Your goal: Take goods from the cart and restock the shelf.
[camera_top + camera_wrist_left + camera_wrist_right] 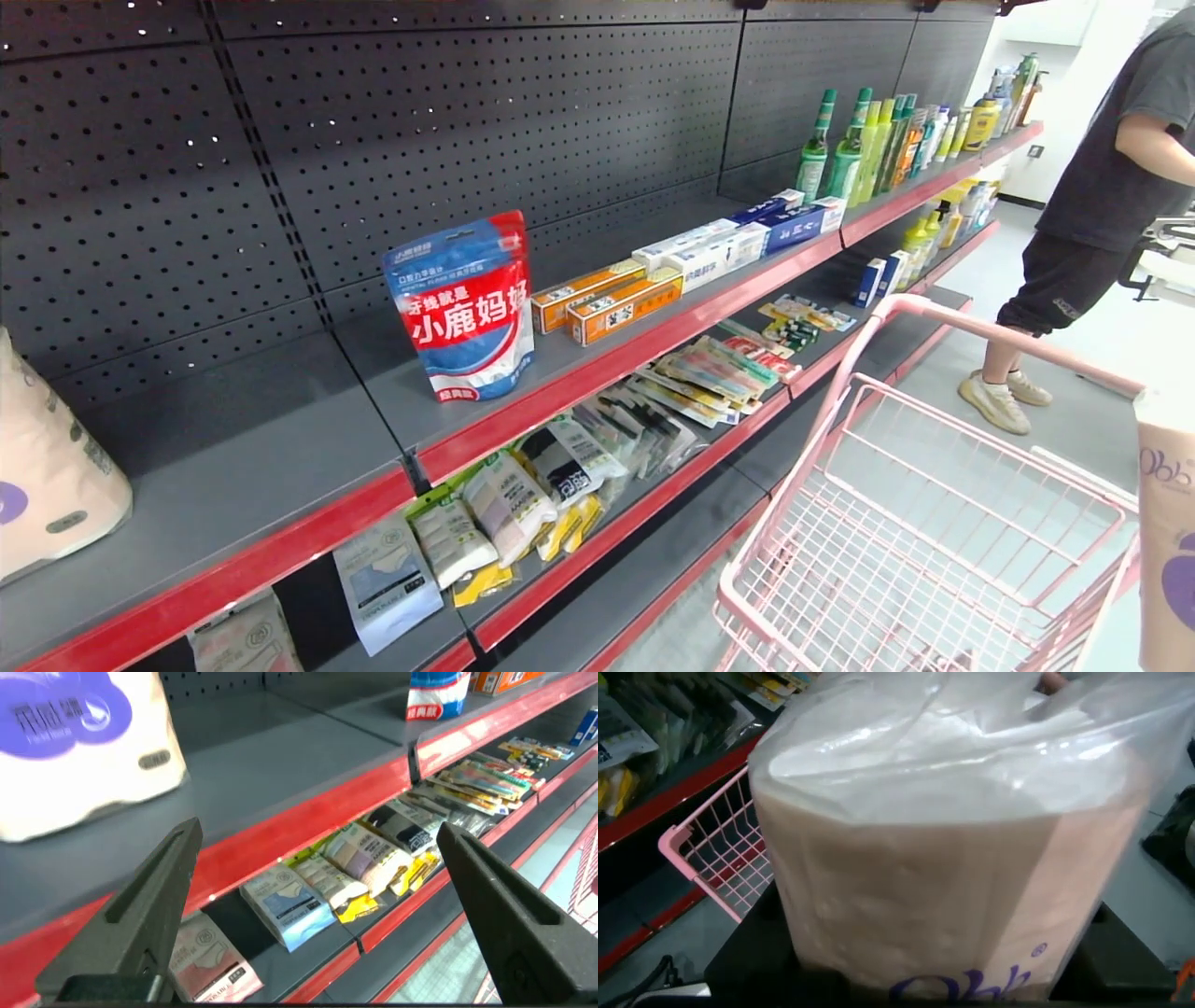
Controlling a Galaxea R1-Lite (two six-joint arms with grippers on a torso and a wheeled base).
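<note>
Restocking partway: first paper-roll pack [51, 467] on shelf [280, 467]; right gripper [938, 961] clamps second pack [1167, 532] beside cart [934, 317]; left gripper [318, 835] jaws wide, empty.

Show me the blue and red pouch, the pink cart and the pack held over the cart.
blue and red pouch [462, 303], head view, middle of its front.
pink cart [990, 334], head view, on its handle bar.
pack [952, 896], right wrist view, its wrapped side.
</note>
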